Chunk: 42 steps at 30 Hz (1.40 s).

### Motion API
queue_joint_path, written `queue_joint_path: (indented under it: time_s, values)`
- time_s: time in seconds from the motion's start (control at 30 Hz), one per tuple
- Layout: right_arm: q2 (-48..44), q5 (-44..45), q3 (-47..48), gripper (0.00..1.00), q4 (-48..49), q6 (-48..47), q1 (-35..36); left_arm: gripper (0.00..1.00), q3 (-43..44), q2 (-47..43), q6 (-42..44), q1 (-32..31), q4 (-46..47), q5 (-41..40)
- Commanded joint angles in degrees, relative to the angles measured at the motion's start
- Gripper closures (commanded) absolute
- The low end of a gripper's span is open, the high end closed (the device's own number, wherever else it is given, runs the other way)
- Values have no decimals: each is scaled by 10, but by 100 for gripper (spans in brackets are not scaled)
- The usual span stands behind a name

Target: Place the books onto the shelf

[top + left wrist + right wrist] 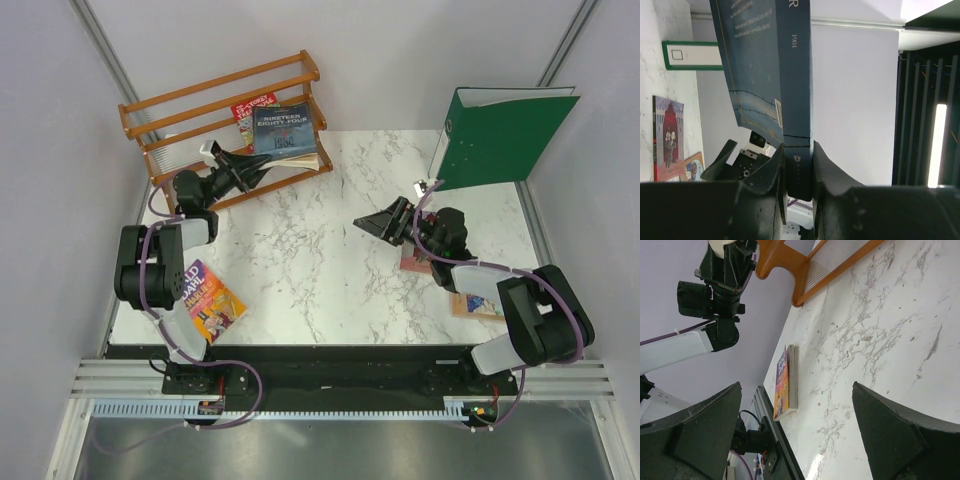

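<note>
Dark blue book (284,133) against shelf (215,86), upper left of frame | left end effector (255,163) clamps its spine, long axis across fingers | right end effector (385,226) agape, well apart; mid-frame

**Two black-and-white arms with purple cables**

The left arm (148,268) and the right arm (535,318) are built of rounded black joint housings, which are joined by white links (182,337). A thin purple cable (670,333) is led along each arm from its black base (195,378). Broad, matte black, wedge-shaped fingers (695,435) are fitted at the ends.
</note>
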Motion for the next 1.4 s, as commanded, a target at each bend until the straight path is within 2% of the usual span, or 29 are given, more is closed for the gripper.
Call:
queue_joint_path:
  time_s: [0.0,0.47,1.0,1.37]
  values:
    - [7,-11,-4,2,42,4,-1,98,38,-7,-27,25,270,-24]
    - [21,-18,-9,2,69,20,-1,98,62,18,-39,51,267,-48]
    - [21,-18,-7,2,63,18,-1,98,157,55,31,53,112,-65]
    - [26,-20,-5,2,61,16,-1,98,184,104,41,53,75,-79]
